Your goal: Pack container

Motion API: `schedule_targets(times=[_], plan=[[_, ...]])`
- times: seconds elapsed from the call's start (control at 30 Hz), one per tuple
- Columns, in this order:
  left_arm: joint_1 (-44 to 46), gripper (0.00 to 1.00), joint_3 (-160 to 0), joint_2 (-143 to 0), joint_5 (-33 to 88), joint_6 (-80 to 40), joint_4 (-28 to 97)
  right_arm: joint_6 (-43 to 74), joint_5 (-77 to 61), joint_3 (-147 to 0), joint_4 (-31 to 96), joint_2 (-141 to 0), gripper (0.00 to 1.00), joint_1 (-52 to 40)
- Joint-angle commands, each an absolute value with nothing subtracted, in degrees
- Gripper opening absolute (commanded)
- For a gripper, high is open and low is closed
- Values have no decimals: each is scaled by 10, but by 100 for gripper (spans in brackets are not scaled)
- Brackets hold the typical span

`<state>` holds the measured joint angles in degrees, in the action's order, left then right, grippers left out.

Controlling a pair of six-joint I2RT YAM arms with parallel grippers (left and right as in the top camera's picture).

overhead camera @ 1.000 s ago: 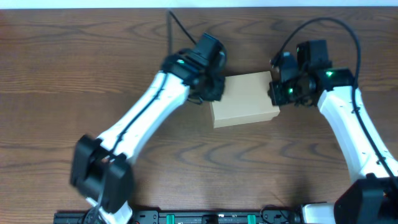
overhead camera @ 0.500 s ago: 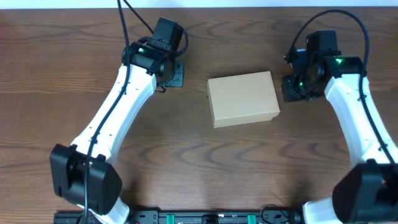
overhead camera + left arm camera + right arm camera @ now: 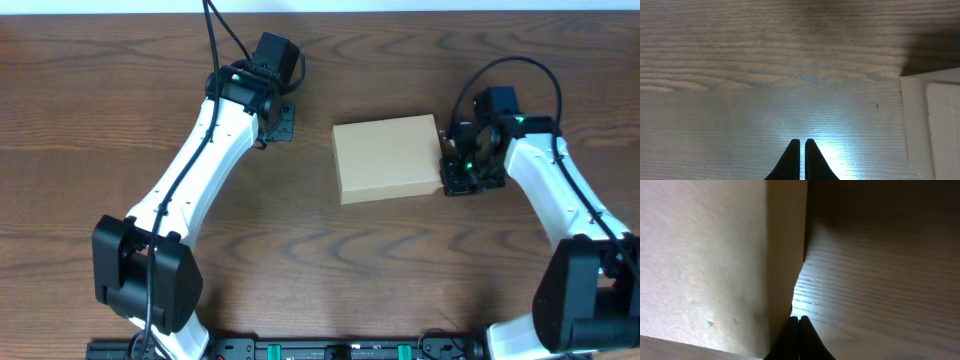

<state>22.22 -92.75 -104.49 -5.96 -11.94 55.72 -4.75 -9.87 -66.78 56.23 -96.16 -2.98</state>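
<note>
From above, the container (image 3: 387, 158) lies shut on the brown bench (image 3: 100, 120), lid down. The right fingers (image 3: 452, 172) sit at its right side, right against it, pressed together with nothing in them. The left fingers (image 3: 278, 118) are well away from the box, on its left.

In the left wrist view, the left fingers (image 3: 802, 150) are squeezed together and hold nothing; only bare bench is under them.

In the right wrist view, the right fingers (image 3: 798, 325) are closed tight at the box's side wall (image 3: 785, 245), with the box to their left.
</note>
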Motion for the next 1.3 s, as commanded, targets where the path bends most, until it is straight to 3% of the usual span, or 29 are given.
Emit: schedule_targets(times=[0.0,0.43,0.57,0.83,0.97,1.1,1.17,1.2,1.27], plan=[[220,6,-930,-1047,-48,-114,561,-41,-124,-665,557,-963,1,-54],[211,6,-935,-1046,-44,-117,531,-35,-92,-697,532,-963,1,-29],[205,6,-994,-1045,-55,-95,531,-34,-92,-806,539,-963,1,-8],[194,7,-1213,-1045,-179,-71,653,-86,-8,-1073,623,-962,2,-4],[164,7,-1241,-1044,-246,-63,679,-106,73,-1120,648,-962,2,-3],[117,8,-1241,-1044,-215,-64,689,-110,94,-1121,663,-962,3,5],[96,11,-1242,-1044,-199,-64,689,-110,97,-1121,658,-962,10,4],[92,18,-1242,-1044,-199,-64,690,-110,97,-1121,655,-962,19,4],[90,57,-1242,-1044,-199,-64,690,-110,97,-1121,648,-962,56,4]])
